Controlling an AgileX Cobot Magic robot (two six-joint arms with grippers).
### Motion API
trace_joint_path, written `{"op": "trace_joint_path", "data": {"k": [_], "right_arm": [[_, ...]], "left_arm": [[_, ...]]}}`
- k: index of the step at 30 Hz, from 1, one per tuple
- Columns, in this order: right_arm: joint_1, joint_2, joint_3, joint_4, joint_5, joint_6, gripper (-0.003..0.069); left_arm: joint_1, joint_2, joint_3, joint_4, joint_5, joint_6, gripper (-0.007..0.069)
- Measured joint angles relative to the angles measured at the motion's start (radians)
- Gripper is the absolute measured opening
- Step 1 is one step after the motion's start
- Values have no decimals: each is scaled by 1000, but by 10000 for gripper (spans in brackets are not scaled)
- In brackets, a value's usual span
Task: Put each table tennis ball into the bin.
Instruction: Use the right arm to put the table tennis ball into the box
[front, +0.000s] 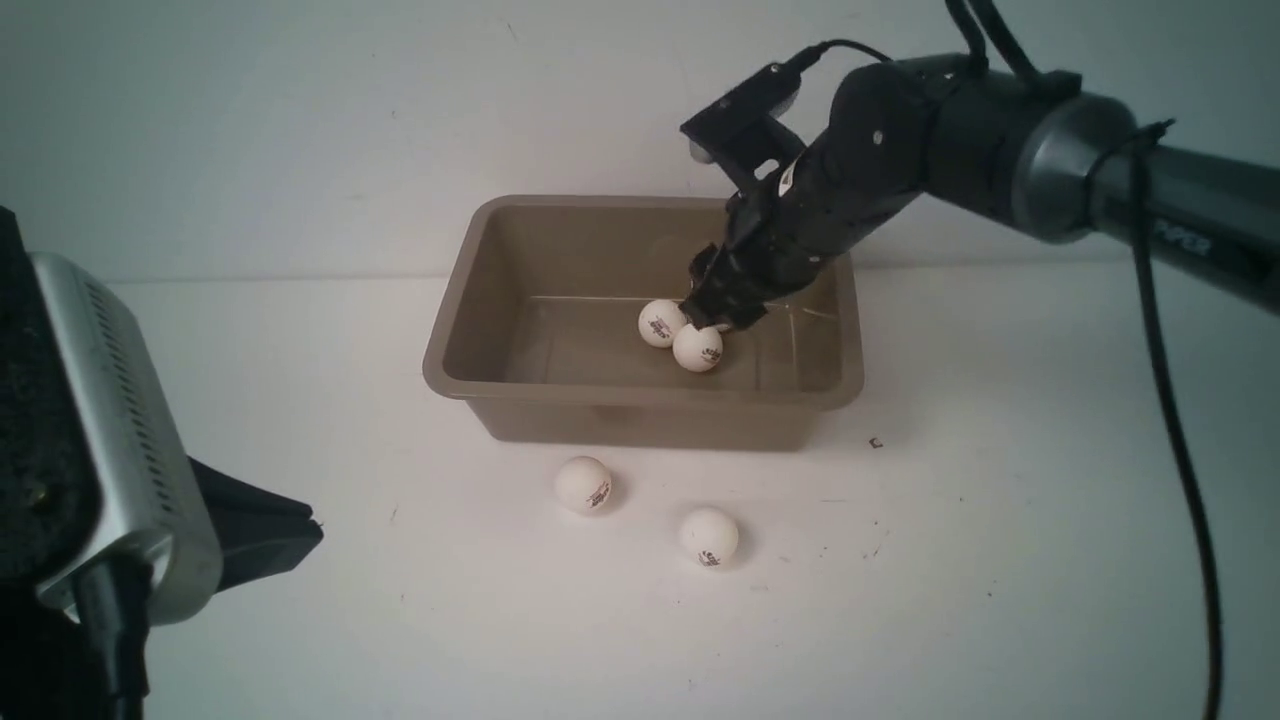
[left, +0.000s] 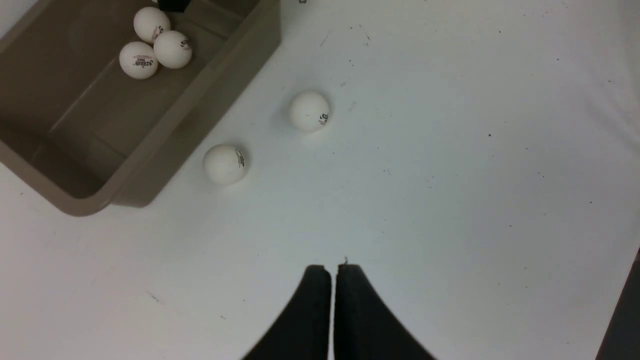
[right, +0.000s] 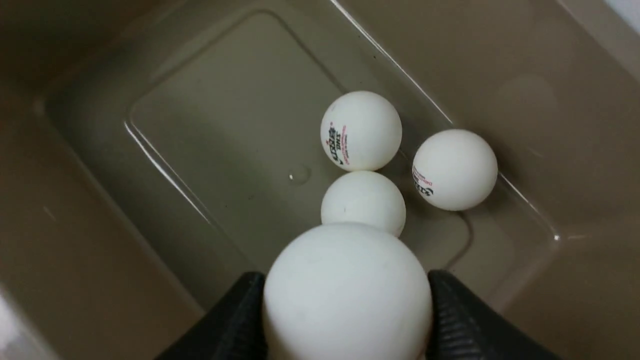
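Observation:
The taupe bin (front: 440, 370) stands at the table's back. My right gripper (front: 722, 315) reaches down inside it, shut on a white table tennis ball (right: 347, 295) that fills the space between its fingers (right: 465, 320). Just below, three balls (right: 361, 130) (right: 454, 169) (right: 363, 200) rest together on the bin floor; the front view shows two of them (front: 661, 323) (front: 698, 347). Another two balls (front: 584, 484) (front: 709, 536) lie on the table in front of the bin. My left gripper (left: 332, 267) is shut and empty, low at the left (front: 300, 525).
The white table (front: 1000, 560) spreads around the bin, with a small dark speck (front: 875, 442) to its right. A pale wall rises behind. The right arm's cable (front: 1180, 450) hangs down at the right. The left arm's silver camera housing (front: 120, 430) fills the near left.

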Motion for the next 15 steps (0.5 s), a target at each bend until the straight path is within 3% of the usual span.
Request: {"op": "trace_joint_path", "data": {"k": [7,15], "right_arm": [[0,29,-77,7,62,52,373],[0,26,-107,-19,150,131,473]], "left_arm": [[0,0,15,2,-1,0,-4],[0,0,31,17,-1,0,-4]]}}
